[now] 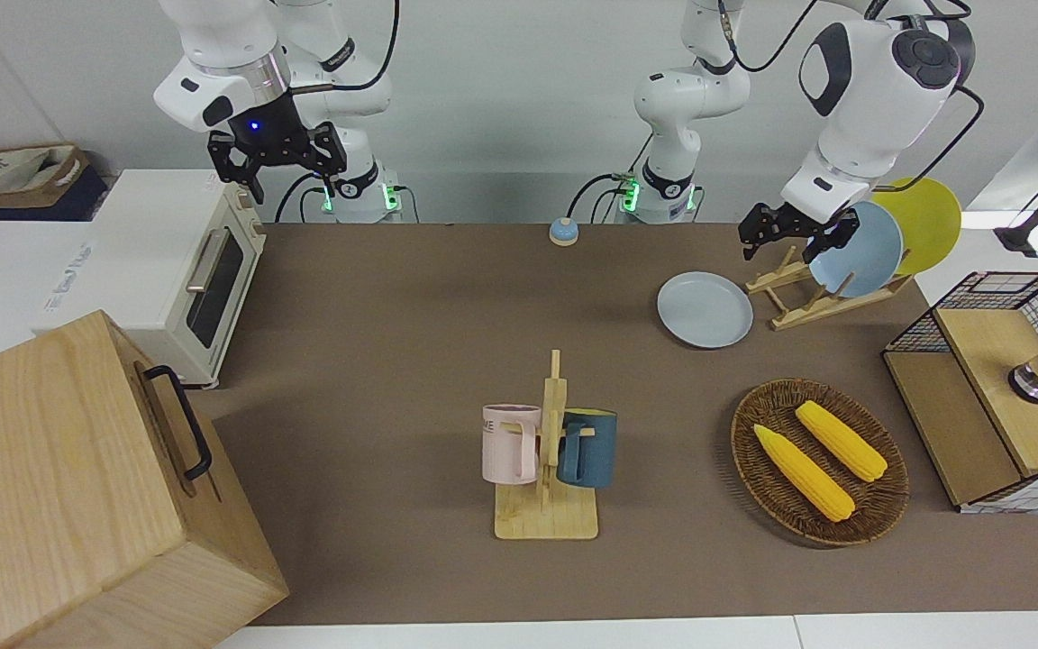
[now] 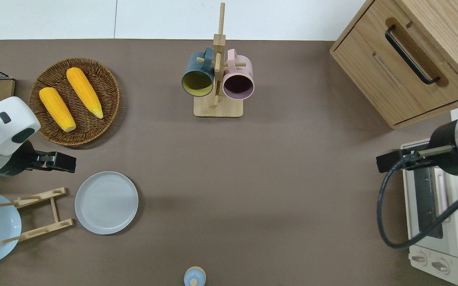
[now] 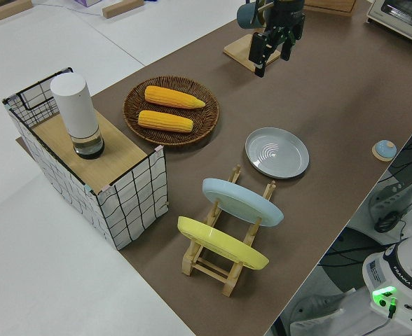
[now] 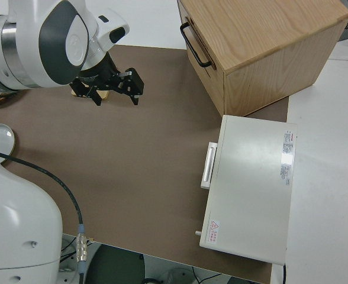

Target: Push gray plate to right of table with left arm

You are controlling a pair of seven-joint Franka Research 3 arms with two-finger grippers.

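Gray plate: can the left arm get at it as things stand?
Probably yes. The gray plate lies flat on the table, nothing on it; the left gripper hangs over bare table beside it. Only the wooden rack crowds one side.

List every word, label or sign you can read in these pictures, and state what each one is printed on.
"ME": dark letters on the pink mug; any further letters are hidden.
"FRANKA EMIKA": on the robot base, just legible in the left side view.
Red warning triangle: sticker on the toaster oven; its small print is unreadable.
Gray lettering on the white box beside the oven: too blurred to read.
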